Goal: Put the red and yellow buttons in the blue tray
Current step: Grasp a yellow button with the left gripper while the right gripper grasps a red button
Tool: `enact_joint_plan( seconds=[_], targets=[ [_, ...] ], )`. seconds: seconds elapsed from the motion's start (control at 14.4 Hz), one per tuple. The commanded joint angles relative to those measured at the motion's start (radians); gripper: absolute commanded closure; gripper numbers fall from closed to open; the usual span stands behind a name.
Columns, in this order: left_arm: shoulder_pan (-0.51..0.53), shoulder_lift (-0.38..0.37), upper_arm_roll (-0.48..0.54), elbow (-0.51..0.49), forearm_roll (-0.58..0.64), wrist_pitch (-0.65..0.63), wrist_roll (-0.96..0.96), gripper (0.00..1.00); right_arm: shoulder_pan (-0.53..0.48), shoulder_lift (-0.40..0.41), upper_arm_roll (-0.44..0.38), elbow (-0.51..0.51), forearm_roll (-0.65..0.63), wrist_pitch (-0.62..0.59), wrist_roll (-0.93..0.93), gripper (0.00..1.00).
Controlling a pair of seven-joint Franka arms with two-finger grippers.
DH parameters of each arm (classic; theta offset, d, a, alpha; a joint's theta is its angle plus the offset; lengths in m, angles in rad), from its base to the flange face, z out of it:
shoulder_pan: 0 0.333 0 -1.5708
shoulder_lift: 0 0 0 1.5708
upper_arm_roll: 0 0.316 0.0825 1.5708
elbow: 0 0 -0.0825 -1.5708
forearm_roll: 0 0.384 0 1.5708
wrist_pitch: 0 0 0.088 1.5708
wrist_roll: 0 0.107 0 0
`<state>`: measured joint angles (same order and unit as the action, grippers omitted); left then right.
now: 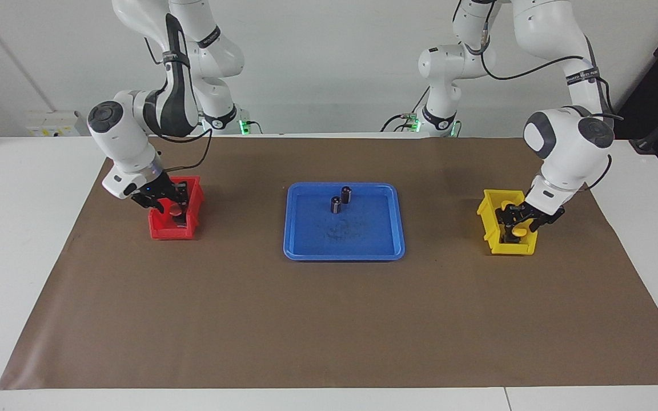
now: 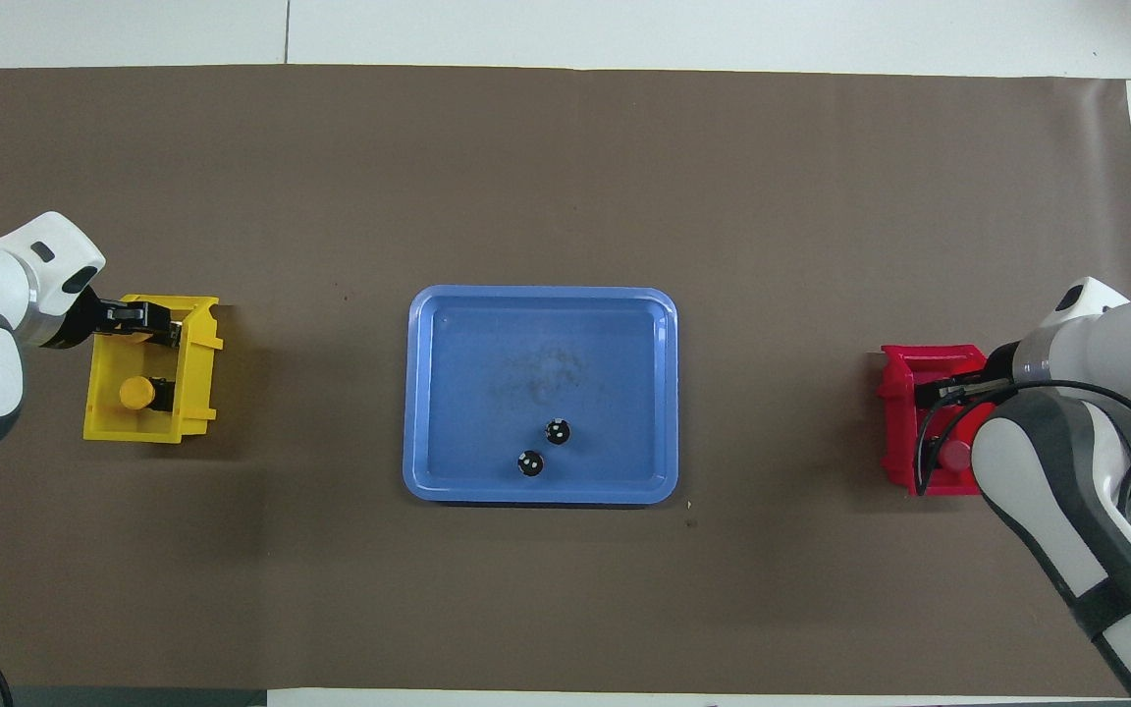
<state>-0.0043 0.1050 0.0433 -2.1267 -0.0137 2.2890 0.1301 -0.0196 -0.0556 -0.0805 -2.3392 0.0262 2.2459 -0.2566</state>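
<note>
The blue tray [image 1: 387, 246] [image 2: 448, 334] lies mid-table. A yellow bin [image 1: 492, 231] [image 2: 194, 393] stands toward the left arm's end. My left gripper [image 1: 516, 221] [image 2: 141, 319] is low in it, at a yellow button [image 1: 518, 232]. A second yellow button [image 2: 136, 393] sits in the bin's part nearer the robots. My right gripper [image 1: 168, 204] [image 2: 941, 391] is down inside the red bin [image 1: 160, 233] [image 2: 897, 422]. One red button [image 1: 176, 210] [image 2: 958, 455] shows beside it. Any other red button is hidden.
Two dark capless cylinders [image 1: 346, 194] [image 1: 335, 204] stand in the tray's part nearer the robots, seen from above as black dots [image 2: 557, 430] [image 2: 529, 462]. Brown paper [image 1: 329, 319] covers the table around tray and bins.
</note>
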Motion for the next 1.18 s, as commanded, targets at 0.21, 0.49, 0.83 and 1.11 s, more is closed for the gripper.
enact_joint_plan(
  seconds=[0.21,0.49,0.83,1.11],
  targets=[
    [0.01,-0.004,-0.005,-0.015,0.003,0.03,-0.007,0.67,-0.006,-0.017,0.005,-0.032,0.003,0.031,-0.027,0.48],
    [0.012,0.002,-0.005,0.051,0.001,-0.044,-0.009,0.98,-0.005,-0.017,0.005,-0.032,0.003,0.037,-0.027,0.51],
    [-0.006,0.039,-0.005,0.393,0.003,-0.433,-0.059,0.98,-0.003,-0.017,0.005,-0.032,0.001,0.032,-0.027,0.8],
    [-0.063,0.038,-0.008,0.418,0.003,-0.474,-0.162,0.98,-0.008,0.02,0.004,0.119,0.0,-0.139,-0.065,0.85]
  ],
)
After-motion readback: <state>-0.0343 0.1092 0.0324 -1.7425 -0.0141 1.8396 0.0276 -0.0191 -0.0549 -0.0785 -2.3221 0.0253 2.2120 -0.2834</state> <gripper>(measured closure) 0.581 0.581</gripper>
